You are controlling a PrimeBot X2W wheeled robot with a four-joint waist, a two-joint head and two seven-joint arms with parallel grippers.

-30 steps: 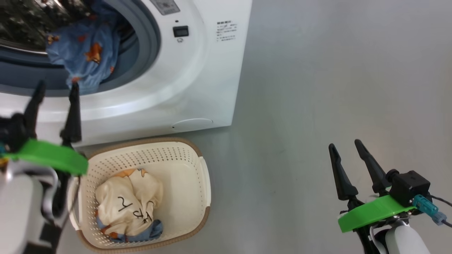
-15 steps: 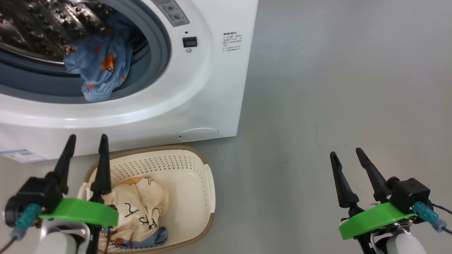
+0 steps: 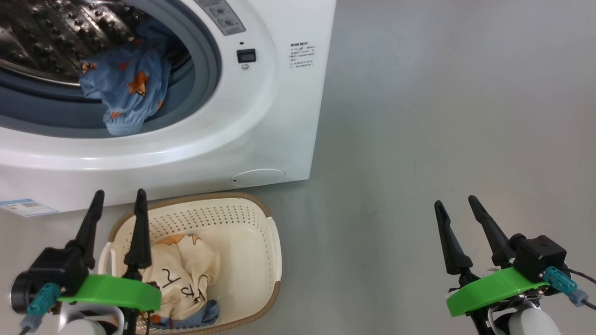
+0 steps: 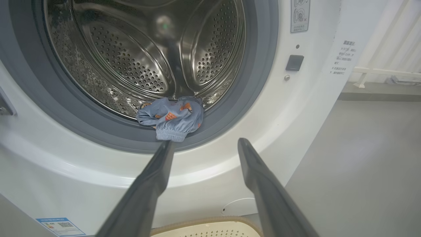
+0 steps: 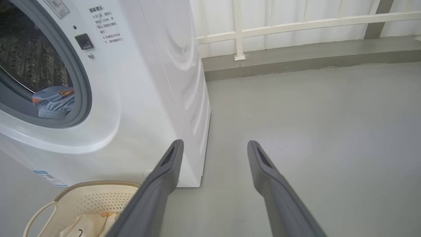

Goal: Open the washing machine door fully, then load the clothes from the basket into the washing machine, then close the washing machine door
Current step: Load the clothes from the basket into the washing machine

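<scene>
- The left end effector, jaws spread and empty, has drawn back from the washing machine to hover over the basket — the blue garment stays in the drum mouth.
- The cream garment still waits in the basket.
- The blue garment's long axis runs front-to-back — elastic hem pointing outward over the gasket.
- The right end effector hangs open, empty, over the floor.

basket before washing machine, one garment in drum

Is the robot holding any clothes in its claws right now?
No, nothing is held. The left claw and right claw are both open and empty; the cream printed garment lies in the cream perforated plastic basket.
</scene>
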